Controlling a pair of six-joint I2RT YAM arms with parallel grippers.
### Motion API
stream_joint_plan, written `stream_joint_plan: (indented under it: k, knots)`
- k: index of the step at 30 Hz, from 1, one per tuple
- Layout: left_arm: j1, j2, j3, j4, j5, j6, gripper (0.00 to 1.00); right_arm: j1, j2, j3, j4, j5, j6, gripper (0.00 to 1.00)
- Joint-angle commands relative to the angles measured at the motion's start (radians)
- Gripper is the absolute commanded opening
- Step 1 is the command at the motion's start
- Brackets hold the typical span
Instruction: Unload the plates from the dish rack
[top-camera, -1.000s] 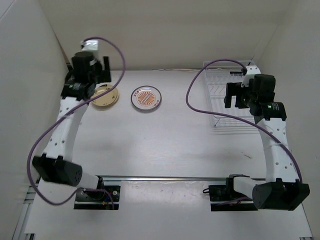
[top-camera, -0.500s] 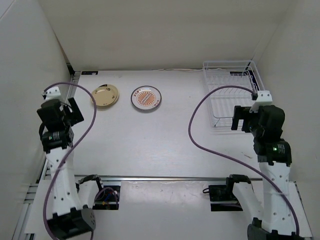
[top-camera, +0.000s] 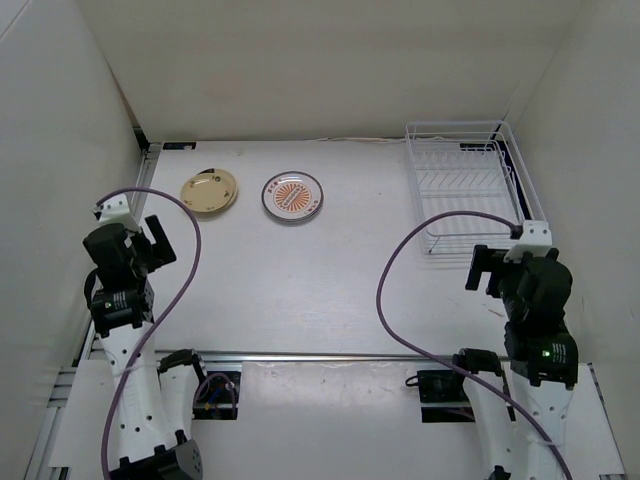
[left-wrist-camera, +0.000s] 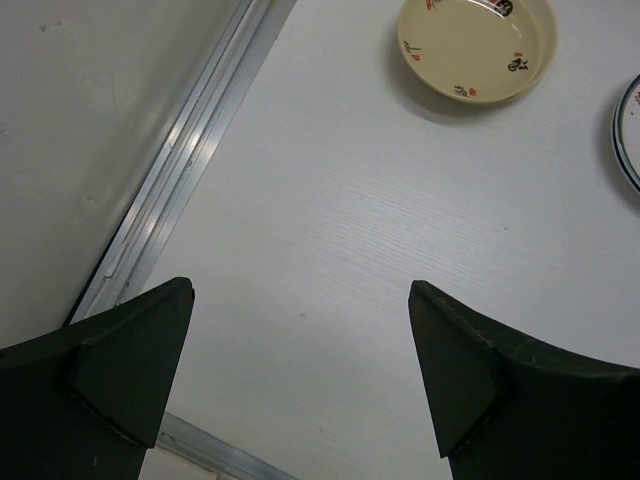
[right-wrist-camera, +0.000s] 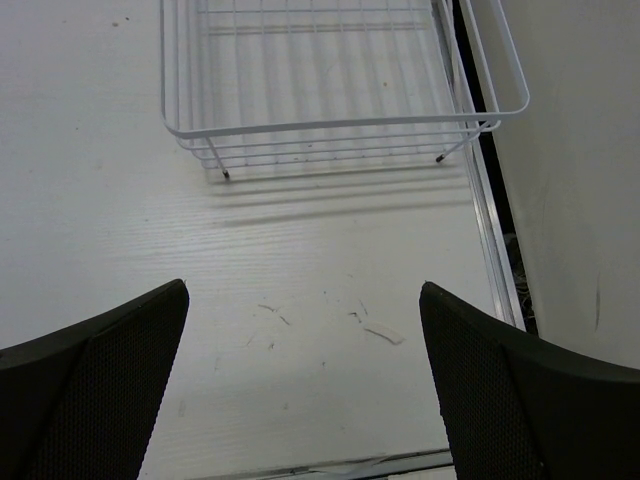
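The white wire dish rack (top-camera: 465, 185) stands at the back right and holds no plates; its near end shows in the right wrist view (right-wrist-camera: 330, 90). A cream-yellow spotted plate (top-camera: 209, 190) lies flat at the back left, also in the left wrist view (left-wrist-camera: 476, 48). A plate with an orange sunburst (top-camera: 292, 196) lies to its right; its edge shows in the left wrist view (left-wrist-camera: 628, 135). My left gripper (top-camera: 142, 242) is open and empty, pulled back near the left wall. My right gripper (top-camera: 487, 268) is open and empty, in front of the rack.
White walls close in the table on the left, back and right. A metal rail (left-wrist-camera: 180, 160) runs along the left table edge and another (right-wrist-camera: 488, 230) along the right. Scuff marks (right-wrist-camera: 320, 320) lie on the table before the rack.
Both arms have drawn back toward their bases: the left away from the cream-yellow plate, the right away from the rack. Both plates and the rack have not moved.
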Motion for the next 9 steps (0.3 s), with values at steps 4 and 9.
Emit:
stream_joint_plan:
  k: [4, 9]
  knots:
    - [0.013, -0.025, 0.016, -0.020, 0.064, 0.012, 0.99, -0.010, -0.045, -0.013, -0.006, -0.017, 0.008, 0.99]
    - [0.024, -0.034, 0.025, -0.039, 0.084, 0.012, 0.99, -0.010, -0.056, -0.013, -0.015, -0.035, -0.001, 0.99]
